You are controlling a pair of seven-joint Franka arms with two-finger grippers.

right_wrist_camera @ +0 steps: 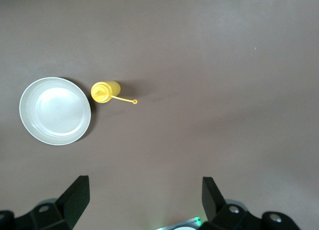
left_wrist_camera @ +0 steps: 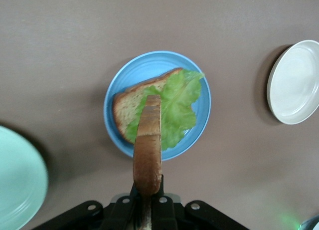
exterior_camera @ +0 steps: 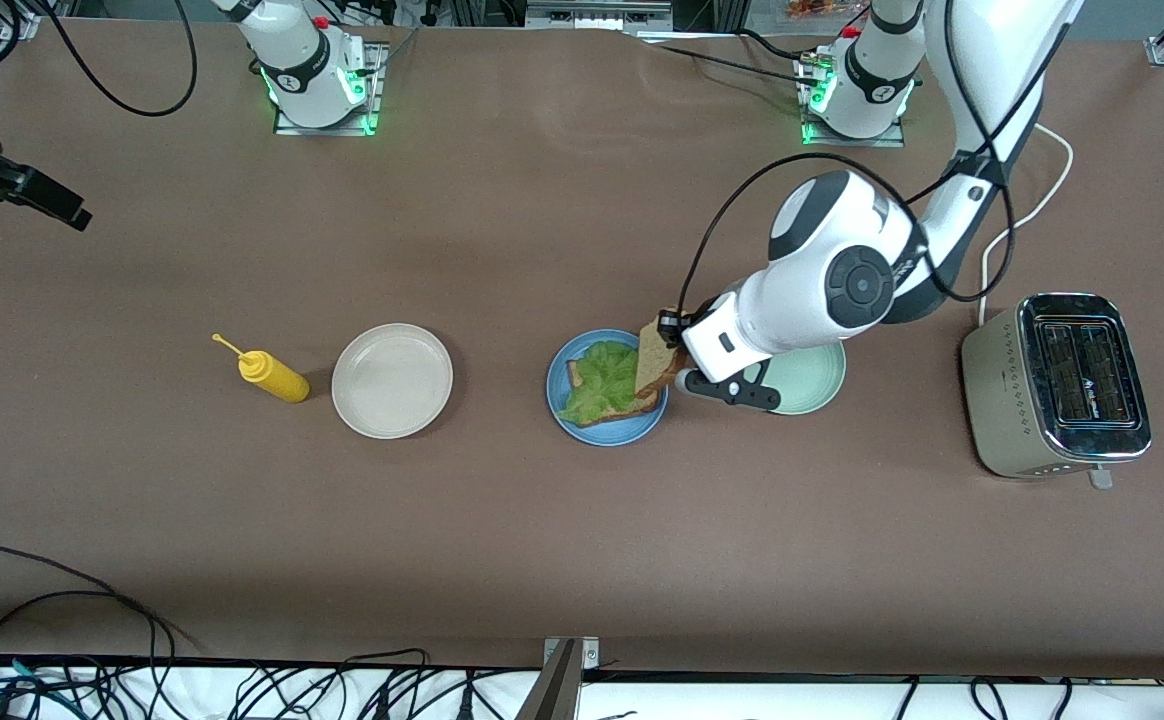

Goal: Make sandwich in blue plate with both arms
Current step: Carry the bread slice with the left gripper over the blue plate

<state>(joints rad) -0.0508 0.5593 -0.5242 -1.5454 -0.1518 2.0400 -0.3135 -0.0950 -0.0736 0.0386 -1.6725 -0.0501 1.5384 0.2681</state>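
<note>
Brown bread slice (left_wrist_camera: 147,155) — pinched in left hand (left_wrist_camera: 148,202) — over blue plate (left_wrist_camera: 130,70).

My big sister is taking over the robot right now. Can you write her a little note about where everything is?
Left gripper: shut on the top bread slice, held on edge over the blue plate.
Right gripper: open, holds nothing, waiting high above the table.
Done: bottom bread slice and lettuce lie in the blue plate.
Left: lay the top slice flat on the lettuce, let go, pull the arm away.
</note>
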